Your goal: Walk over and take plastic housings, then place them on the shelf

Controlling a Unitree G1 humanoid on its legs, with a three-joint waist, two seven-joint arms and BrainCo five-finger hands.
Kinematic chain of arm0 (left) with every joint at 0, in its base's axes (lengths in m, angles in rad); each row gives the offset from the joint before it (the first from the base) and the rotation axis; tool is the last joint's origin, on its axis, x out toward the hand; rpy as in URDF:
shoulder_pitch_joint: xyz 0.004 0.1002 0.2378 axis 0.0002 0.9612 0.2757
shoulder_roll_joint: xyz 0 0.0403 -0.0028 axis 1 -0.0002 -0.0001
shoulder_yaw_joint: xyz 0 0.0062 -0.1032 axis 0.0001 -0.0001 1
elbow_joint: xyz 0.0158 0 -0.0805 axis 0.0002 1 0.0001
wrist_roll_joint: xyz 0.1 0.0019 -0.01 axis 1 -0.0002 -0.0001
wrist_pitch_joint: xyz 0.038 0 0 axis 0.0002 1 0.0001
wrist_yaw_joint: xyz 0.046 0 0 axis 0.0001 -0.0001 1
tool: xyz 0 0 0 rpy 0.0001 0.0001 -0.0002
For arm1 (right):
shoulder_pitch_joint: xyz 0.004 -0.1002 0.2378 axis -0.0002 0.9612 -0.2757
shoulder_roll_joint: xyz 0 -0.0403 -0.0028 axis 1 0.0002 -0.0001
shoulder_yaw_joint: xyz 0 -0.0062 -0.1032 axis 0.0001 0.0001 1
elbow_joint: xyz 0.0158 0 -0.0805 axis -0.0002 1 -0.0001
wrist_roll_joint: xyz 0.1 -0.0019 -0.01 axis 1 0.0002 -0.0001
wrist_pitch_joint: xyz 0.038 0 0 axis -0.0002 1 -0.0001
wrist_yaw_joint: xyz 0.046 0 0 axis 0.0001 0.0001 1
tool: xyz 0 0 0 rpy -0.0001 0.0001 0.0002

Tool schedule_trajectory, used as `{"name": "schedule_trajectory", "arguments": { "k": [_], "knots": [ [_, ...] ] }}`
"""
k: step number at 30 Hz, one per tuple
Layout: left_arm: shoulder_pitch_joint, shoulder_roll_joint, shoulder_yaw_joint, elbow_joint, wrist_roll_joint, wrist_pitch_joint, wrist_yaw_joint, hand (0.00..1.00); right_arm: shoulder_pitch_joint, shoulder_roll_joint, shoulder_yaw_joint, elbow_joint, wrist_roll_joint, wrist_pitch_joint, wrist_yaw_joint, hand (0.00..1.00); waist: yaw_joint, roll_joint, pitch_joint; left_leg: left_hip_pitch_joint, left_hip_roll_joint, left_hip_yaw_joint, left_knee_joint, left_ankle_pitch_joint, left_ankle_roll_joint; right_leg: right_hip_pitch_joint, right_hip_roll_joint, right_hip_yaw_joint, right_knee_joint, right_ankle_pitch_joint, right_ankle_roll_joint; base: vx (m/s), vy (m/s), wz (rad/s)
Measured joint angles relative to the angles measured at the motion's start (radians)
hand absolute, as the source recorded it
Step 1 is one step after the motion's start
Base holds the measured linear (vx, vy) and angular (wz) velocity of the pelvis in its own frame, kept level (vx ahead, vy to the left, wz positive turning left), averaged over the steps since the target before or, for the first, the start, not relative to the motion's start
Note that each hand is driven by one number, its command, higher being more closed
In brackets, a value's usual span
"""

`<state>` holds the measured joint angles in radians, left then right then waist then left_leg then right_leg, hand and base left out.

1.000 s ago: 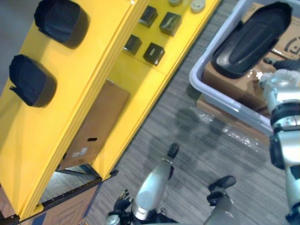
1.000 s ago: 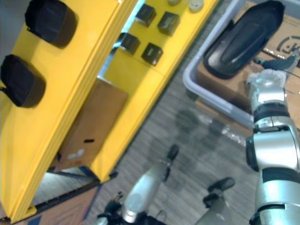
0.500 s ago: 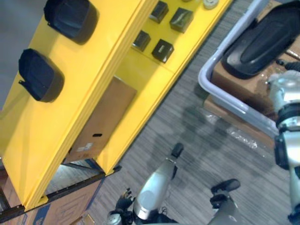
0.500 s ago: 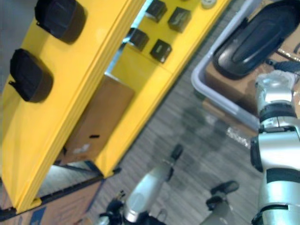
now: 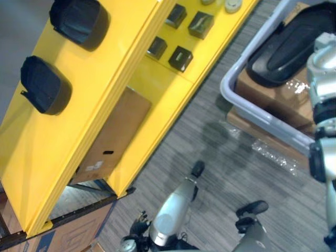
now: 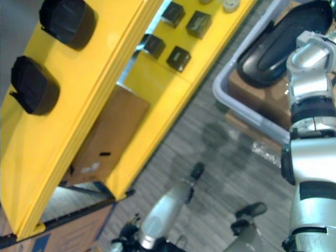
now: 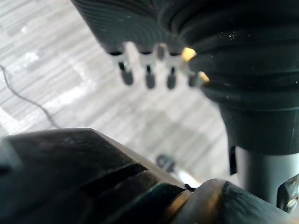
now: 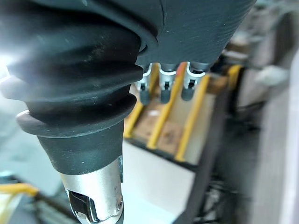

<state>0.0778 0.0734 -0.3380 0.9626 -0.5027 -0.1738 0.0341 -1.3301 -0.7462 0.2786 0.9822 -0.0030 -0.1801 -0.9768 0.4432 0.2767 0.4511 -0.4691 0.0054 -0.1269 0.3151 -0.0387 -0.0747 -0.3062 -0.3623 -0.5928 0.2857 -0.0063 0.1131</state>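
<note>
Standing between a yellow shelf (image 5: 52,147) and a grey bin (image 5: 247,107), the humanoid has its right arm lifted toward the bin, where a long black plastic housing (image 5: 294,44) lies on a cardboard box (image 5: 278,97). The right hand (image 8: 163,91) has its fingers loose and fairly straight, gripping nothing. The left hand (image 7: 148,79) hangs low above the floor, equally slack and empty. Two rounded black housings (image 5: 79,21) already sit on the shelf's top level. From here the pick itself looks like the danger: the shell appears smooth and curved, so a shallow grasp could let it slide free. The forearm could also catch the bin's rim and drag the bin.
</note>
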Motion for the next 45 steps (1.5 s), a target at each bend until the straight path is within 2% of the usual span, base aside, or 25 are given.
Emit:
{"name": "schedule_trajectory", "arguments": {
  "k": [2, 4, 5, 6, 9, 13, 15, 22, 25, 35, 45],
  "knots": [
    [0.000, 0.000, 0.000, 0.000, 0.000, 0.001, 0.000, 0.00, 0.000, 0.006, 0.020, -0.016, 0.012, -0.021, 0.063, 0.00, 0.000, 0.000, 0.000, 0.009, 0.000, 0.001, -0.004, 0.000, 0.000, 0.007, 0.000, 0.000, -0.001, 0.000, 0.000, 0.00, 0.000, 0.00],
    [0.000, 0.002, 0.001, 0.000, 0.001, 0.001, -0.005, 0.00, -0.001, 0.029, 0.041, -0.031, 0.099, -0.019, 0.185, 0.00, -0.003, 0.000, 0.000, 0.021, 0.000, 0.002, -0.009, 0.000, 0.000, 0.015, -0.001, 0.001, -0.001, -0.003, -0.001, 0.00, 0.000, 0.00],
    [0.000, 0.002, 0.001, 0.000, 0.001, 0.001, -0.006, 0.00, -0.001, 0.037, 0.043, -0.032, 0.126, -0.018, 0.219, 0.00, -0.004, 0.000, 0.000, 0.021, 0.000, 0.002, -0.009, 0.000, 0.000, 0.015, -0.001, 0.001, -0.001, -0.004, 0.000, 0.00, 0.000, 0.00],
    [0.000, 0.002, 0.001, 0.000, 0.001, 0.001, -0.007, 0.00, 0.002, 0.051, 0.049, -0.029, 0.188, -0.012, 0.288, 0.00, -0.004, 0.000, 0.000, 0.019, 0.000, 0.002, -0.009, 0.000, 0.000, 0.013, -0.001, 0.001, 0.000, -0.004, 0.000, 0.00, 0.000, 0.00],
    [0.000, 0.001, 0.001, 0.000, 0.001, 0.001, -0.008, 0.00, 0.026, 0.080, 0.049, -0.010, 0.292, 0.011, 0.432, 0.00, -0.001, 0.000, 0.000, 0.017, 0.000, 0.002, -0.009, 0.000, 0.000, 0.011, -0.001, 0.001, 0.000, -0.004, 0.000, 0.00, 0.000, 0.00],
    [0.000, 0.000, 0.003, 0.000, 0.000, 0.000, -0.009, 0.00, 0.037, 0.099, 0.048, 0.032, 0.361, 0.054, 0.549, 0.00, 0.006, 0.000, 0.000, 0.016, 0.000, 0.002, -0.009, 0.000, 0.000, 0.011, -0.001, 0.001, 0.002, -0.002, 0.003, 0.00, 0.000, 0.00],
    [0.000, 0.000, 0.004, 0.000, -0.001, 0.000, -0.013, 0.00, 0.042, 0.101, 0.048, 0.059, 0.400, 0.098, 0.604, 0.00, 0.010, 0.000, 0.000, 0.016, 0.000, 0.002, -0.009, 0.000, 0.000, 0.011, -0.001, 0.000, 0.002, -0.002, 0.002, 0.00, 0.000, 0.00],
    [-0.001, 0.000, 0.004, 0.000, -0.002, 0.001, -0.013, 0.00, 0.076, 0.106, 0.044, 0.105, 0.423, 0.229, 0.627, 0.00, 0.011, 0.000, 0.000, 0.013, 0.000, 0.001, -0.007, 0.000, 0.000, 0.010, -0.001, -0.001, 0.002, -0.002, 0.003, 0.00, 0.000, 0.00],
    [-0.002, 0.000, 0.004, 0.000, -0.002, 0.002, -0.012, 0.00, 0.093, 0.107, 0.035, 0.111, 0.437, 0.268, 0.625, 0.00, 0.011, 0.000, 0.000, 0.013, 0.000, 0.001, -0.007, 0.000, 0.000, 0.010, 0.000, -0.001, 0.000, -0.002, 0.003, 0.00, 0.000, 0.00],
    [-0.002, 0.000, 0.003, 0.002, 0.000, 0.000, -0.006, 0.00, 0.101, 0.105, -0.032, 0.144, 0.443, 0.307, 0.497, 0.00, 0.006, 0.000, 0.000, 0.015, 0.001, 0.010, -0.005, 0.000, 0.000, 0.006, 0.000, 0.012, 0.000, -0.002, 0.003, 0.00, 0.000, -0.02],
    [-0.002, 0.001, 0.004, 0.016, 0.002, 0.001, 0.003, 0.00, 0.134, 0.100, -0.035, 0.146, 0.441, 0.337, 0.493, 0.00, -0.024, 0.000, 0.000, 0.036, 0.008, 0.047, -0.007, -0.002, 0.001, -0.005, 0.002, 0.051, -0.003, 0.012, 0.005, -0.02, 0.004, -0.10]
  ]
}}
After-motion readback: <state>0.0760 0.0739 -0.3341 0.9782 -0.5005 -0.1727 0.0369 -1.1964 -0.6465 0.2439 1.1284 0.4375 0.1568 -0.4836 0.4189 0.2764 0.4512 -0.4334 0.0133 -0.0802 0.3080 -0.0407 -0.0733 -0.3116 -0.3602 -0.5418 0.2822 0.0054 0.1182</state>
